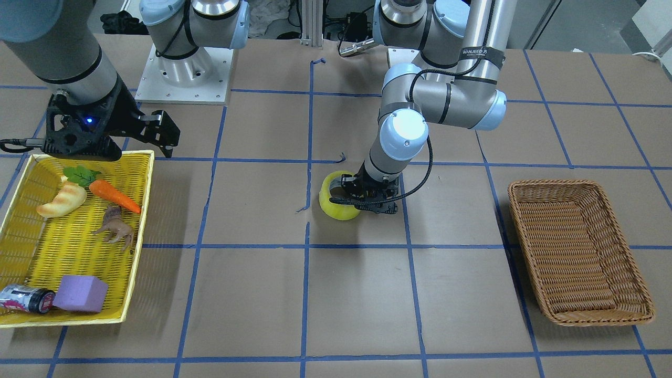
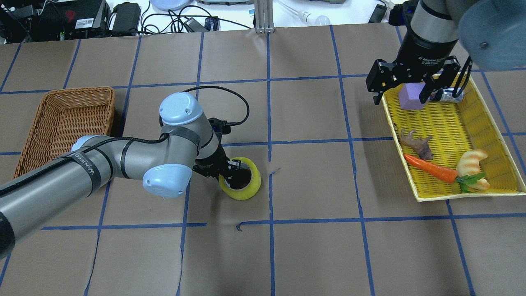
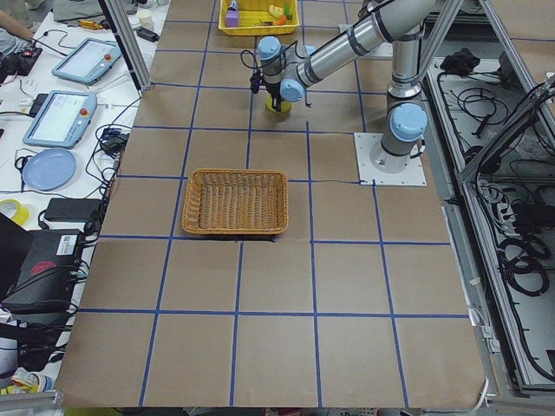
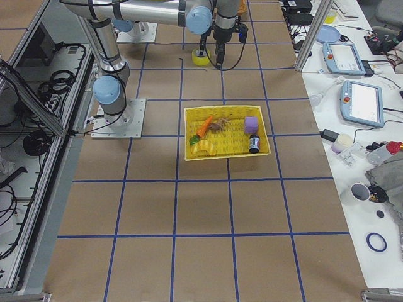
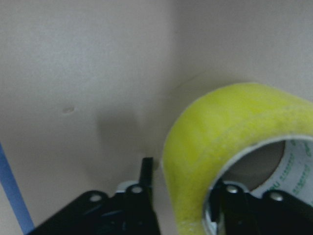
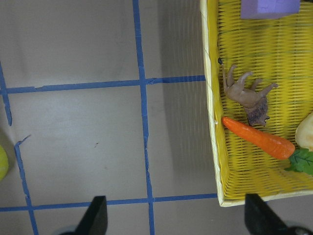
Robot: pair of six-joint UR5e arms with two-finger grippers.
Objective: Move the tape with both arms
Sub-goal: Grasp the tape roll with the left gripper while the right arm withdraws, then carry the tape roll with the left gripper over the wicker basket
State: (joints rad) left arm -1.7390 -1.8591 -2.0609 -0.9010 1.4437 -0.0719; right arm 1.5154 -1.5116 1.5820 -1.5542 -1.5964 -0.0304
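Yellow-green tape's wall between my closing left fingers (image 5: 145,196), one inside its core, not yet gripped; right fingers (image 6: 96,215) hang released.

Bright, even light, soft shadows (wrist-view tape (image 5: 220,132) seemingly blurred).

4 fixed views, 2 wrist close-ups (tape (image 2: 247,193) shared)

Counted two arms (left arm (image 2: 123,158), right arm (image 2: 431,24)), two baskets (yellow basket (image 1: 68,252), brown basket (image 1: 572,252)), then one each: tape (image 1: 338,210), carrot (image 1: 115,197), croissant (image 1: 62,202), toy animal (image 1: 116,228), purple block (image 1: 80,293), bottle (image 1: 26,299).
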